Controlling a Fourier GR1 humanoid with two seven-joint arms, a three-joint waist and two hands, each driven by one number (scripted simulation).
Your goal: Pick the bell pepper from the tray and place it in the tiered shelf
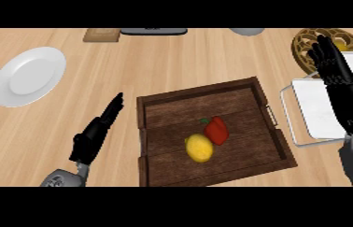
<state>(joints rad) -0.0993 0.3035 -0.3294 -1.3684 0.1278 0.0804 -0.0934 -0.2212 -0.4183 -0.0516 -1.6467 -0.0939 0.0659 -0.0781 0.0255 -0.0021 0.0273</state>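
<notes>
Two things lie in the dark wooden tray (165, 104): the red bell pepper (217, 131) and a lemon (199, 148) touching it. My left hand (96, 130) rests just left of the tray, fingers straight. My right hand (334, 76) hangs open, fingers straight, over the white tiered shelf (310, 110), holding nothing.

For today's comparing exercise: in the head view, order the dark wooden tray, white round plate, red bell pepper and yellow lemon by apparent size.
1. Dark wooden tray
2. White round plate
3. Red bell pepper and yellow lemon: look alike, unranked.
</notes>
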